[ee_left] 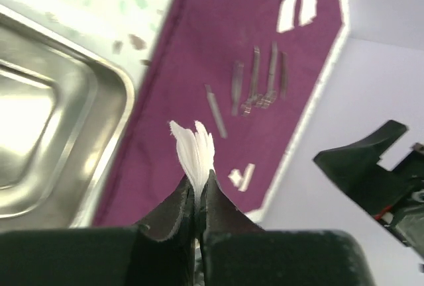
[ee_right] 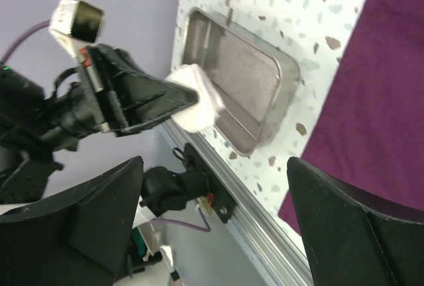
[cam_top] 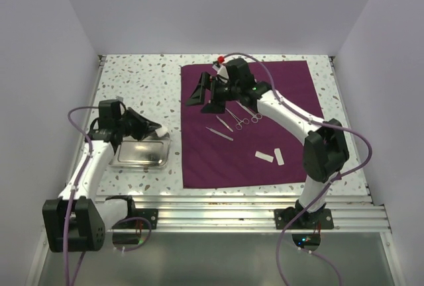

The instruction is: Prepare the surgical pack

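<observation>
- The speckled desk (cam_top: 139, 81) holds everything you are working with.
- The purple cloth (cam_top: 278, 163) lies flat on the right half of the desk. It is the biggest piece of the pack.
- Your right arm (cam_top: 285, 117) reaches over the cloth toward its far left corner. The right jaws are spread wide apart with nothing between them, and they hang above the cloth.
- Your left arm (cam_top: 89, 167) reaches over the left side of the desk. The left jaws are clenched on one white gauze square (ee_left: 194, 150). They hold it up in the air, near the tray corner closest to the cloth.
- The steel tray (cam_top: 142, 164) sits on the bare desk just beside the cloth's left edge. You can see nothing lying inside it.
- The scissors (cam_top: 250, 115) lie on the cloth near its middle, with their ring handles to the right.
- The tweezers (cam_top: 222, 133) lie on the cloth just to the left of the scissors.
- Two more gauze squares (cam_top: 265, 157) lie side by side on the cloth, nearer to you than the tools.
</observation>
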`<state>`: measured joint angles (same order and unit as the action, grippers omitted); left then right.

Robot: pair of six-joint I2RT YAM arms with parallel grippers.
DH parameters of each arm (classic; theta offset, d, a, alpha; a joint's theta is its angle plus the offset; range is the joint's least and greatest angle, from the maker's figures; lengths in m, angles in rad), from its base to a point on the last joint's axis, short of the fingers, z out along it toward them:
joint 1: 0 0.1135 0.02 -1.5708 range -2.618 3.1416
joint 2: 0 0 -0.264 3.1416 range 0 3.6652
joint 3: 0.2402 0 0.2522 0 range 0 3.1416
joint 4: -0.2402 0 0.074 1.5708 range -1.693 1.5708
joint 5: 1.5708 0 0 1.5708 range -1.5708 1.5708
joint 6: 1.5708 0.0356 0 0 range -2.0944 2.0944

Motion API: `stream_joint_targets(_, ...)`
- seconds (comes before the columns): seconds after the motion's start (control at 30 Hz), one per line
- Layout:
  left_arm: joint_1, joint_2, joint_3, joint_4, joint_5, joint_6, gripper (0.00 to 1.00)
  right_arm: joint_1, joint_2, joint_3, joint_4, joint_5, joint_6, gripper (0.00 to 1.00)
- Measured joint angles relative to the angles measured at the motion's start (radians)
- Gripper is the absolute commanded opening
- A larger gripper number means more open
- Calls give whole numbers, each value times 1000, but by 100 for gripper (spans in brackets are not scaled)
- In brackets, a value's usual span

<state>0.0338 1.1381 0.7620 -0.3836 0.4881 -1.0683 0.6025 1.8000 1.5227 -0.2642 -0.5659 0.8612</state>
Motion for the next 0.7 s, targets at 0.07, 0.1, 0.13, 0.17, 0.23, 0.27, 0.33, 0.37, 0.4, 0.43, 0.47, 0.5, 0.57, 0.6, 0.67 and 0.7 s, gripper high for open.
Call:
stream_joint_targets(0.07,13,-54,-12,-70,-52,66,0,-2,7,0,-42,-2,-28,93)
stream_joint_targets(0.1,19,-76,-17,-111,-83,93,0,-2,16,0,-57,-2,-40,93)
stream_joint_targets(0.13,24,-89,-20,-144,-116,116,0,-3,27,0,-73,-3,-51,94)
stream_joint_targets(0.17,27,-97,-22,-179,-150,134,0,-3,37,0,-85,-2,-59,94)
stream_joint_targets(0.23,31,-97,-26,-231,-212,156,0,-6,58,0,-112,-3,-77,94)
stream_joint_targets(0.27,32,-93,-32,-239,-229,161,0,-8,65,0,-127,-3,-85,94)
stream_joint_targets(0.33,36,-72,-65,-226,-240,159,0,-11,71,0,-144,-3,-96,94)
stream_joint_targets(0.37,38,-53,-87,-213,-235,149,0,-13,72,0,-147,-4,-101,94)
stream_joint_targets(0.4,39,-27,-107,-200,-226,139,0,-15,72,0,-149,-5,-105,94)
stream_joint_targets(0.43,39,-4,-122,-191,-219,130,0,-15,72,0,-149,-5,-109,94)
stream_joint_targets(0.47,40,30,-139,-177,-211,117,0,-17,72,0,-150,-5,-112,94)
stream_joint_targets(0.5,40,54,-148,-171,-208,108,0,-20,72,0,-152,-5,-115,94)
stream_joint_targets(0.57,42,83,-155,-159,-207,95,0,-24,72,0,-158,-5,-121,95)
stream_joint_targets(0.6,45,92,-157,-148,-203,87,0,-27,72,0,-159,-5,-123,95)
stream_joint_targets(0.67,52,98,-171,-103,-195,64,0,-34,72,0,-163,-5,-128,95)
stream_joint_targets(0.7,55,103,-177,-90,-191,55,0,-39,72,-2,-163,-5,-129,95)
